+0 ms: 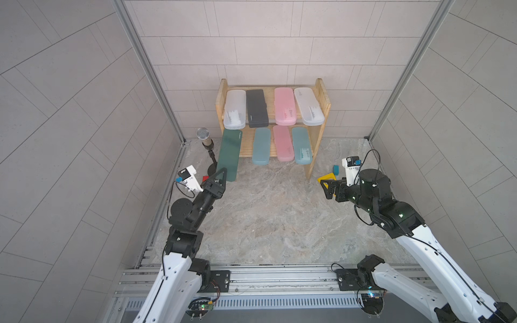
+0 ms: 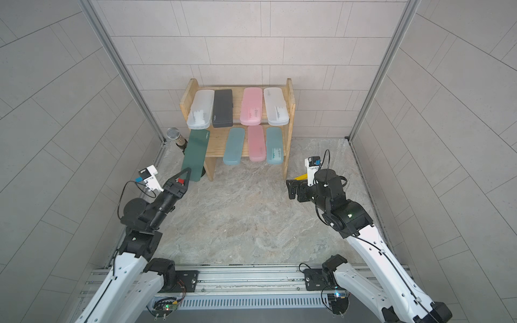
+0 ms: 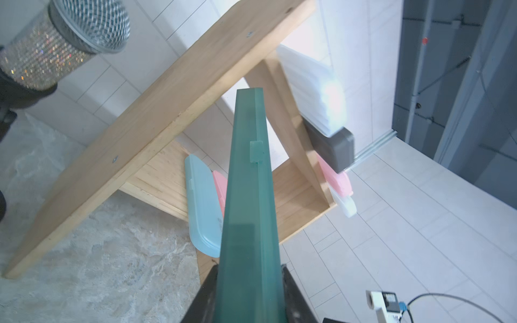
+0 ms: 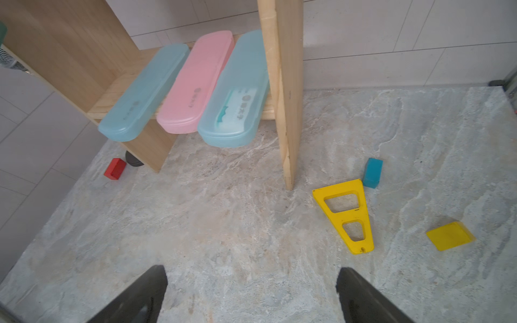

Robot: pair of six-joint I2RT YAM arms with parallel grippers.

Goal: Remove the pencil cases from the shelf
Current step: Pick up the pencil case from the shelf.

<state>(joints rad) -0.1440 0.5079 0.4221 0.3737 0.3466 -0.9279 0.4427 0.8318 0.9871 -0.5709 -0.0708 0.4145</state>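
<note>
– Left gripper (image 1: pixel 223 172) is nipped almost closed on the near end of the green case (image 1: pixel 230 153), see? Its fingers (image 3: pixel 201 302) clamp the 2 flat faces.
– I see it. Where is that case?
– Off the floor, slanting from the gripper up toward the left front corner of the shelf (image 1: pixel 321 95). Its far end comes just under the overhanging white case (image 1: pixel 234 109). I cannot tell whether it touches the wood.
– And the others?
– 7 lie on the shelf. On the upper tier, from the left, there is that white case, a black case (image 1: pixel 256 108), a pink case (image 1: pixel 284 106) and a 2nd white case (image 1: pixel 308 106). On the lower tier there is a teal case (image 1: pixel 261 145), a 2nd pink case (image 1: pixel 283 143) and a 2nd teal case (image 1: pixel 301 145) hard against the right side panel. All of them stick out past the front edges.
– What about the right gripper (image 1: pixel 326 189)?
– It hangs above the floor near the right panel's foot, jaws spread wide, nothing between them. A yellow frame (image 1: pixel 328 177) and a teal block (image 1: pixel 335 169) lie on the floor near it.
– And on the left?
– A mic (image 1: pixel 202 134) on a stand, just beside the green case. A red block (image 1: pixel 205 178) lies by the left gripper.
</note>
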